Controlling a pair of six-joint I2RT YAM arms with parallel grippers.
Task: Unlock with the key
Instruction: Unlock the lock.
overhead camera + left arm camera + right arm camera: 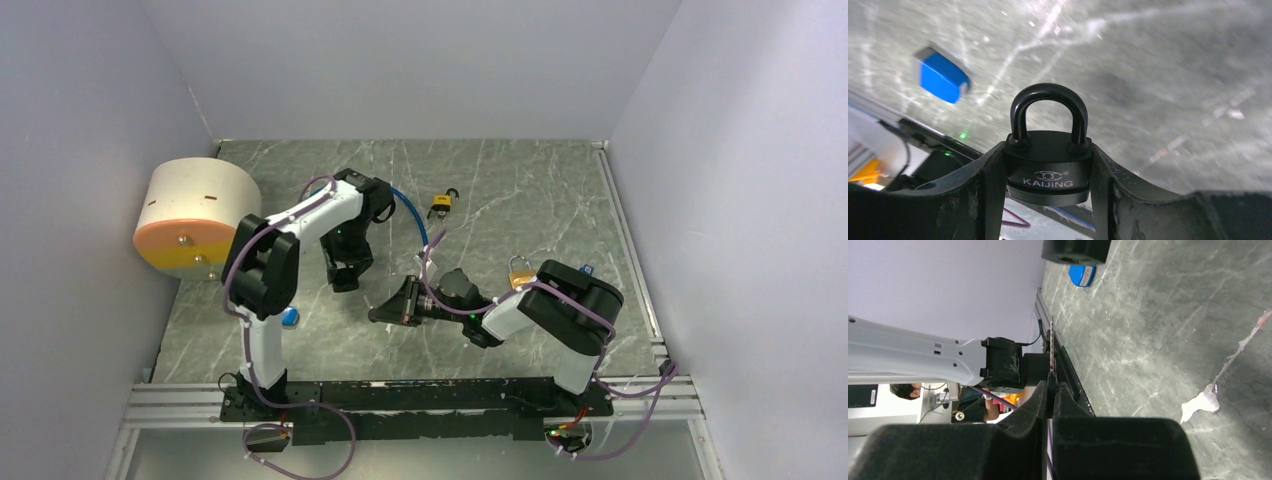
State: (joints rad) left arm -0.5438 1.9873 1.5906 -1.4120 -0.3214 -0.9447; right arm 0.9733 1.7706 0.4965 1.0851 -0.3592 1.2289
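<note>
Left end effector (1047, 149): partly open, fingers clamped on the flanks of a black padlock (1048, 172). Lock body sits right between the pads, shackle (1048, 97) pointing away from the wrist, both legs seated, so it reads as locked.

Right end effector (1051, 387): pinched almost fully closed on a thin blade seen edge-on, which I take to be the key (1051, 347). It sticks straight out past the fingertips.

Step in hand, my read: both parts are picked and off the bench (1158, 75), so this is alignment before insertion. The key isn't at the lock yet.

Next move needs:
- the keyway presented to the key tip. I can't see the keyway in any view; probably on the body face opposite the shackle.
- blade plane matched to the slot, approach along the slot axis, then a twist while the left holds firm.

Ahead of the key tip, well apart, there's a dark rounded part (1075, 251). Can't tell whether it's the lock.

Beyond the shackle, on the bench: a small blue object (940, 75).

Writing: "KAIJING" in white on the lock face, small emblem and ® mark above it. Nothing else is legible.
</note>
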